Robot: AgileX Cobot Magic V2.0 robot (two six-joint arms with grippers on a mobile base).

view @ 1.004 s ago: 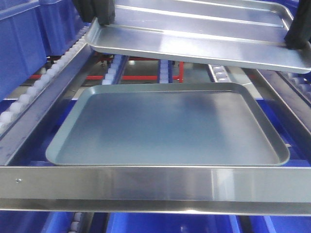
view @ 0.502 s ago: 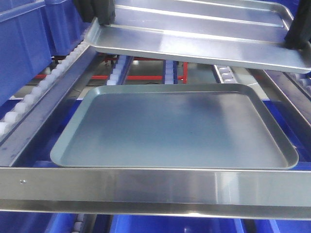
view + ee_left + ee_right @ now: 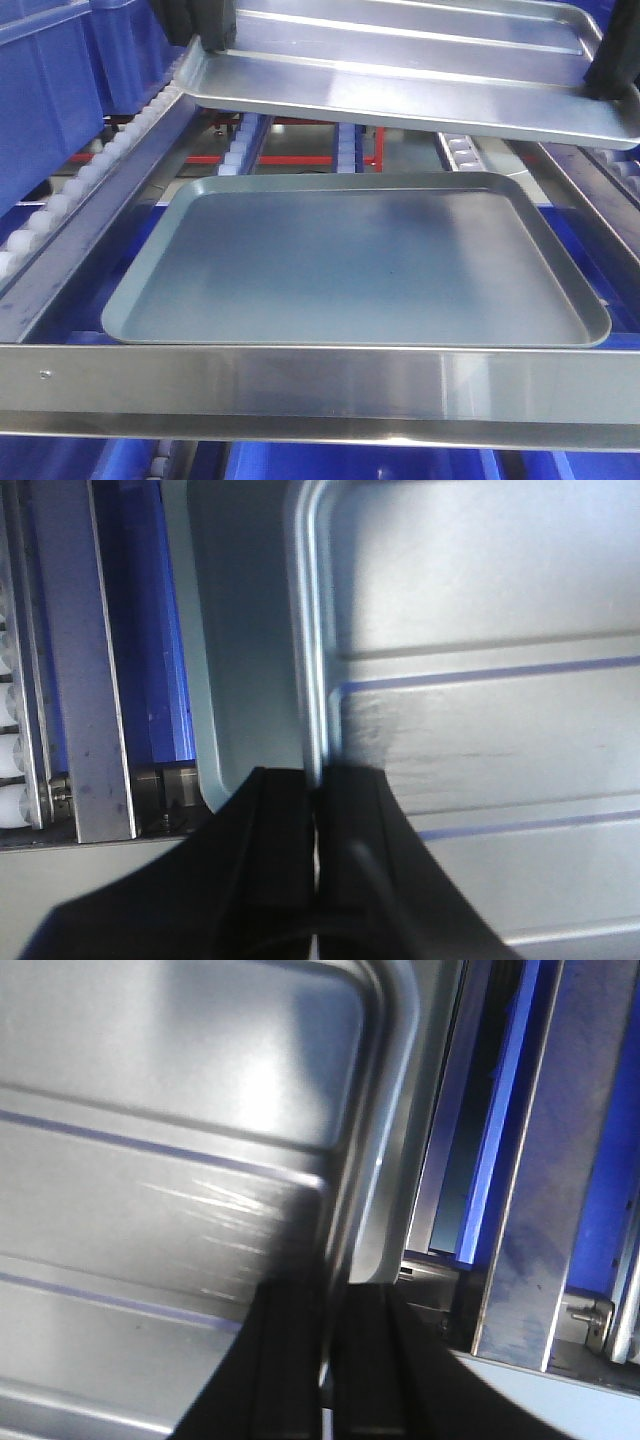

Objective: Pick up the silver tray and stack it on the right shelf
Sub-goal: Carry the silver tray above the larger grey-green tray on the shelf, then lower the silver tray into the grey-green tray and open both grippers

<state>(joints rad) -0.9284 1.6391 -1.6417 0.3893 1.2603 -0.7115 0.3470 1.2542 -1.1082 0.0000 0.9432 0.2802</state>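
1. The left gripper (image 3: 315,792) is clamped on the raised rim of the silver tray (image 3: 480,730). One black finger sits inside the tray and one outside, with barely a slit between them.
2. The right gripper (image 3: 330,1305) does the same on the opposite short edge. Its jaws are all but together over the rim, near a rounded corner.
3. From the front, both arms reach down from above. Only the dark finger ends show, one at each end of the tray, at the top left and top right of the view.
4. Held between them, the silver tray hangs in the air with nothing under it touching. Its near long edge runs lower toward the right, and two long ridges cross its base.
5. Beneath it, and apart from it, a dull blue-grey tray (image 3: 350,265) lies flat on the right shelf (image 3: 320,380) — its near rim just behind the shiny front crossbar.
6. A single screw (image 3: 45,375) sits near the crossbar's left end.
7. White roller wheels (image 3: 85,180) run up the left rail, and blue bins (image 3: 45,90) stand beyond them.
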